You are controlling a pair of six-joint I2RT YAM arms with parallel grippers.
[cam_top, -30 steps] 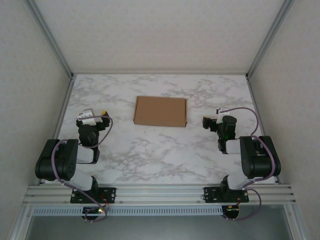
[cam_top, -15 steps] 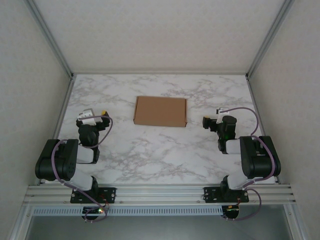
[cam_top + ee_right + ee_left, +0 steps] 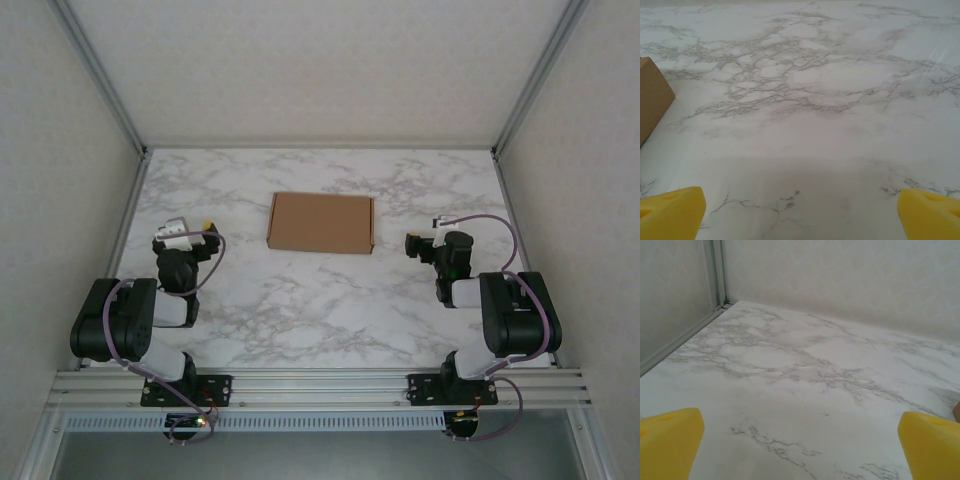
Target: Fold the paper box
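Observation:
The paper box (image 3: 320, 222) lies flat and closed on the marble table (image 3: 320, 310), a thin brown cardboard rectangle at mid-table. My left gripper (image 3: 186, 234) rests to its left, well apart from it, and my right gripper (image 3: 422, 243) to its right. In the left wrist view the left gripper (image 3: 800, 450) is open, its yellow fingertips (image 3: 670, 440) far apart over bare marble, and a sliver of the box (image 3: 957, 412) shows at the right edge. The right gripper (image 3: 800, 212) is open too, with a corner of the box (image 3: 651, 95) at the left of its view.
White walls with aluminium posts (image 3: 100, 80) close in the table on three sides. An aluminium rail (image 3: 320, 385) runs along the near edge and carries both arm bases. Bare marble lies between the box and each gripper.

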